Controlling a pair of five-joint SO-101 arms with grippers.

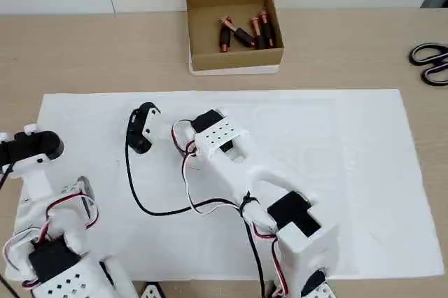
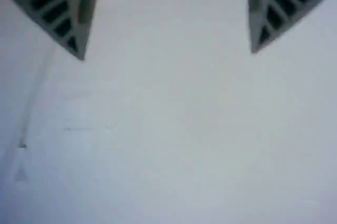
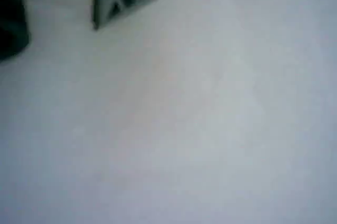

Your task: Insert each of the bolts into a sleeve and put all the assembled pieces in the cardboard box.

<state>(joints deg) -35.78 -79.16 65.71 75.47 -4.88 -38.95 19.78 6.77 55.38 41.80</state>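
Observation:
The cardboard box (image 1: 198,31) stands at the back of the table, just beyond the white sheet (image 1: 350,172). Inside it lie several assembled pieces (image 1: 245,33), copper bolts in black sleeves. My right gripper (image 1: 141,130) hangs low over the sheet's back left part, well short of the box. In the right wrist view the right gripper (image 3: 59,28) is open over bare white sheet, nothing between its fingers. My left gripper (image 1: 29,147) is at the sheet's left edge. Seen from its own wrist, the left gripper (image 2: 166,50) is wide open and holds nothing.
Black scissors (image 1: 430,62) lie on the wooden table at the far right edge. The right arm's black cable (image 1: 136,196) loops across the sheet between the two arms. The sheet's right half is bare.

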